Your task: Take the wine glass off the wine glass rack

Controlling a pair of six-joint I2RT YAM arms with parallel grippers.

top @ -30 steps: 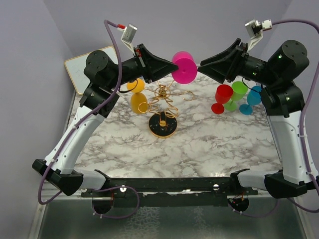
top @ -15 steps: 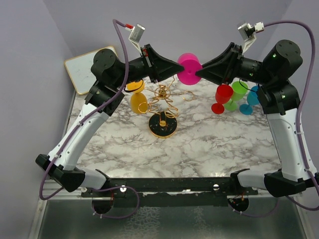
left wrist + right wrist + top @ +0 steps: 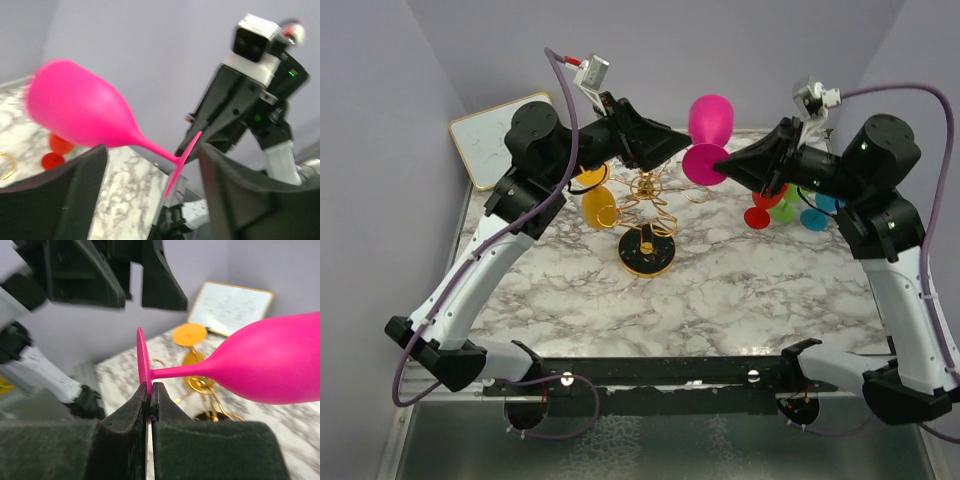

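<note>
One yellow glass (image 3: 598, 205) hangs at the left of the wine glass rack (image 3: 650, 195), which stands on the marble surface (image 3: 720, 290). Above it the left fingers (image 3: 60, 195) are spread wide, released, with nothing between them. Right of the rack, the pink wine glass (image 3: 710, 118) is in the air, clear of every wire loop and tilted. The right fingers (image 3: 125, 425) are clenched on the thin edge of its foot. Further right a red glass (image 3: 757, 216) stands on the surface among others. The lift-off looks done. Next, I judge, the foot must be levelled and lowered gently, since so slim a pinch could let it swivel.
</note>
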